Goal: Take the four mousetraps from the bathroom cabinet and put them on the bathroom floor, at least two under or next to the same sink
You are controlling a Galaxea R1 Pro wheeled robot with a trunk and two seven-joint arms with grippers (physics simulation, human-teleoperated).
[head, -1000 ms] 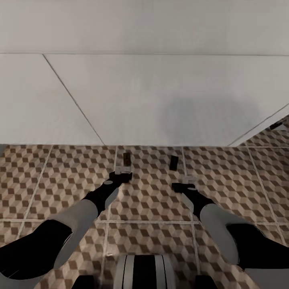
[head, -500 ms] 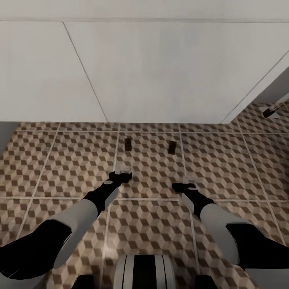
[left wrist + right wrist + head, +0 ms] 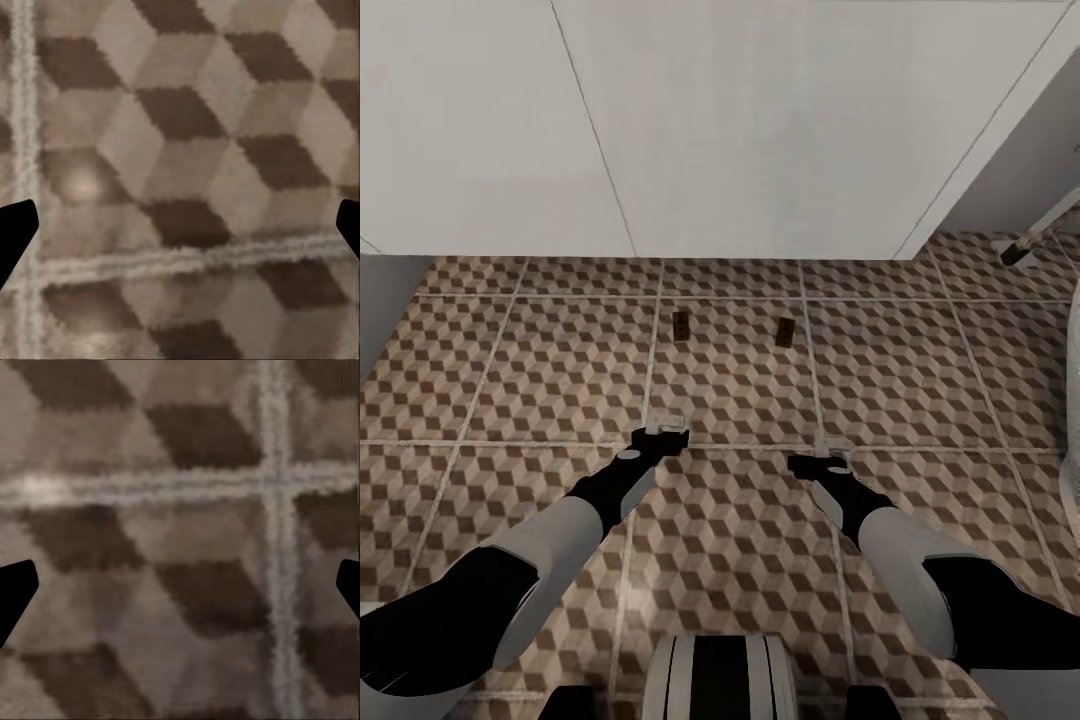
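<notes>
Two mousetraps lie flat on bathroom floor [image 3: 510,350] near white wall panel [image 3: 760,130]: left mousetrap [image 3: 681,325], right mousetrap [image 3: 785,332], well apart. Left hand [image 3: 665,435] fingers apart, empty; right hand [image 3: 822,462] likewise, over grout lines.

Down on the bathroom floor [image 3: 510,370] we've got big square tiles in a brown, beige and white cube print, pale grout lines crossing between them. Two mousetraps lie flat on it, toward its far edge where the white wall meets the tiles: the left mousetrap [image 3: 681,325] just beside a grout line, the right mousetrap [image 3: 785,332] on the same tile near the next line over, the pair well apart from each other. Up close, the tile print [image 3: 180,150] and a grout crossing [image 3: 274,484] show, blurry, nothing lying there.
</notes>
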